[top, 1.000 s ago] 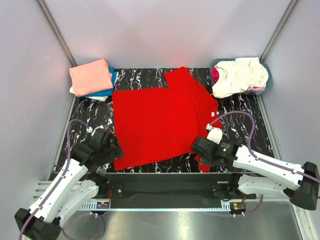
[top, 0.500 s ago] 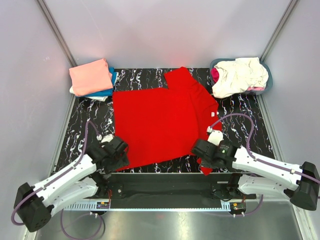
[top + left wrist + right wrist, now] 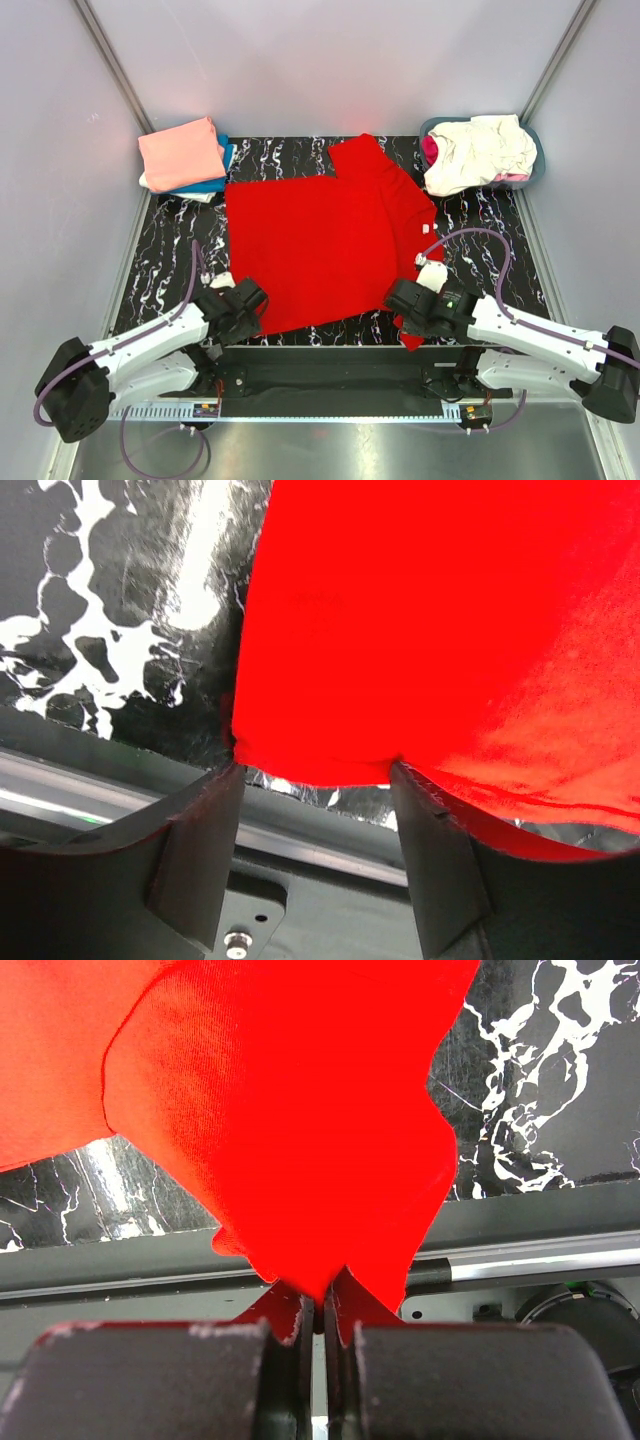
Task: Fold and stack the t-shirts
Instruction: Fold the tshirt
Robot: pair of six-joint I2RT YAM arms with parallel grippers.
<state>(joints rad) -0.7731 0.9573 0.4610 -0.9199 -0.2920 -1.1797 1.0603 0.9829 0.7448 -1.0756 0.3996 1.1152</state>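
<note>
A bright red t-shirt [image 3: 310, 245] lies spread flat on the black marbled mat [image 3: 175, 245]. My left gripper [image 3: 252, 303] is open at the shirt's near-left corner. In the left wrist view the red hem corner [image 3: 320, 750] lies right at the tips of the two spread fingers [image 3: 195, 850], at the mat's near edge. My right gripper [image 3: 405, 305] is shut on the shirt's near-right corner. In the right wrist view the red cloth [image 3: 290, 1110] runs down into the closed jaws of the gripper [image 3: 320, 1305].
A folded stack [image 3: 182, 152] sits at the back left, salmon-pink on top of blue and white. A grey-blue basket [image 3: 538, 165] at the back right holds a cream shirt [image 3: 480, 148] and a magenta one [image 3: 430, 150]. A metal rail [image 3: 330, 355] runs along the near edge.
My left gripper has moved toward the near edge and to the right, reaching the shirt's near-left corner. My right gripper has stayed shut on the near-right corner and barely shifted.
</note>
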